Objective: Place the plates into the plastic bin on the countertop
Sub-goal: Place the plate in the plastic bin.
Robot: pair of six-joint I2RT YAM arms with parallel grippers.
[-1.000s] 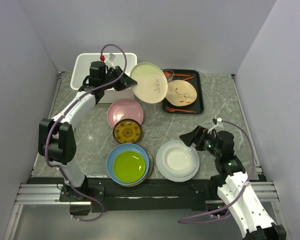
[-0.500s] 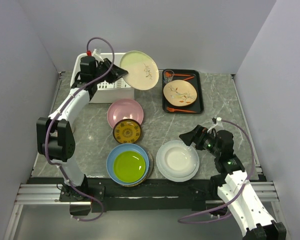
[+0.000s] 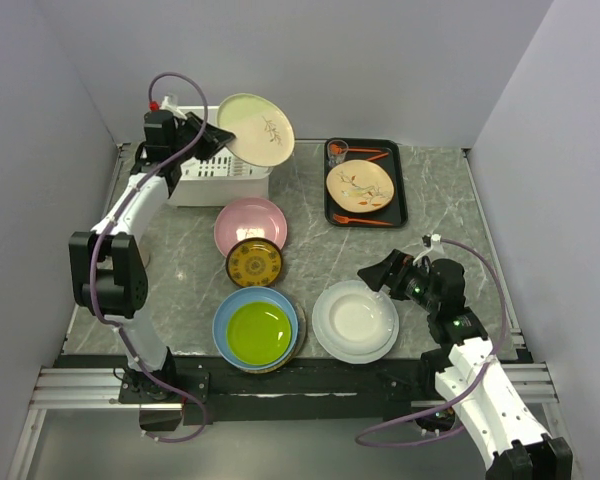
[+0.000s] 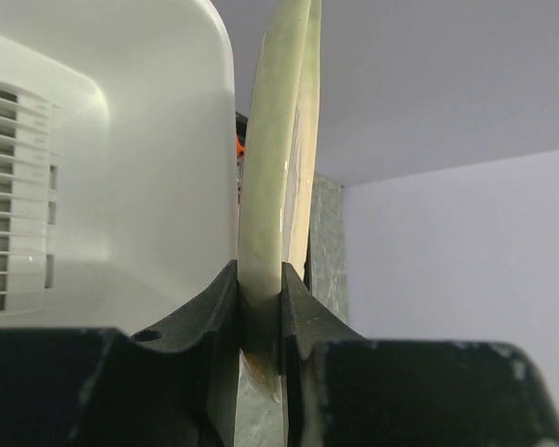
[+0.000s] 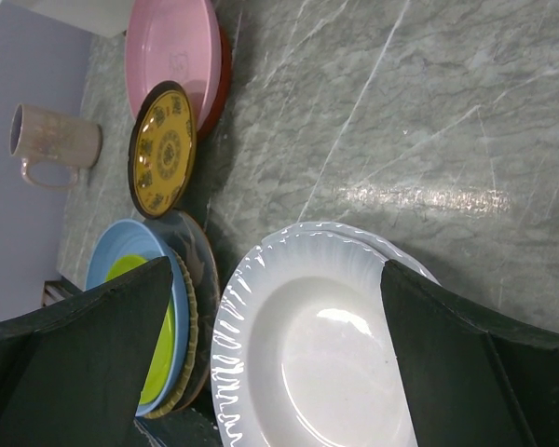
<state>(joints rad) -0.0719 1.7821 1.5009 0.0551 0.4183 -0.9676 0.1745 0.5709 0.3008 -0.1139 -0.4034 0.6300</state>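
Observation:
My left gripper [image 3: 212, 139] is shut on the rim of a cream-and-green plate with a sprig [image 3: 255, 128], held tilted above the right end of the white plastic bin [image 3: 195, 180]. In the left wrist view the plate [image 4: 278, 158] stands edge-on between the jaws, beside the bin's wall [image 4: 121, 168]. My right gripper [image 3: 372, 280] hangs open just right of the white plates [image 3: 354, 320]; its wrist view shows the white plate [image 5: 317, 354] between the spread fingers. On the countertop [image 3: 320, 250] lie a pink plate [image 3: 250, 222], a gold-patterned brown plate [image 3: 254, 263] and a lime green plate [image 3: 258, 332] on a blue one.
A flat black tray [image 3: 398, 195] at the back right carries a peach flower-painted plate [image 3: 359, 185] and orange cutlery. A cream mug [image 5: 51, 144] shows at the left in the right wrist view. Grey walls close in both sides and the back.
My left arm has carried the cream-and-green plate leftward and back, from beside the tray to above the bin's right end. The right arm has stayed where it was.

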